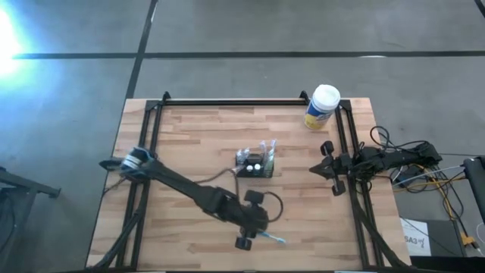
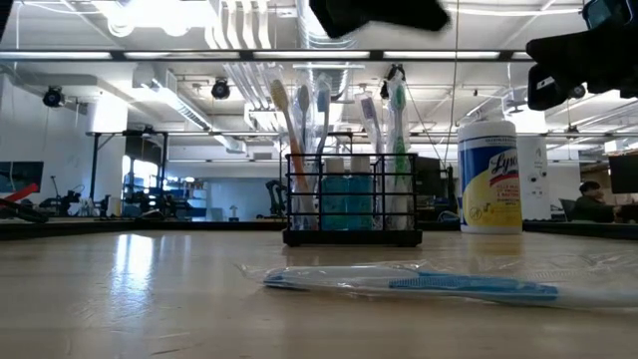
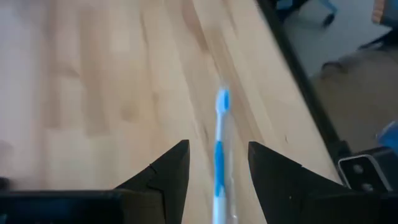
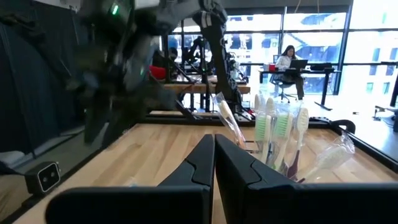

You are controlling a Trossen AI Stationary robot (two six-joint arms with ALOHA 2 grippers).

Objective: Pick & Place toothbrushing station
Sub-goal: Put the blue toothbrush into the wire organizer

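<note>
Your left gripper hangs over the table's near edge, fingers spread either side of a wrapped blue toothbrush without gripping it; the toothbrushing station stands mid-table; your right gripper waits at the right edge, fingers pressed together, empty.

My left gripper: fingers spread at bottom centre | blue toothbrush in clear wrap: lies between them, head toward frame centre | wooden table: fills left and middle | floor: upper right
</note>
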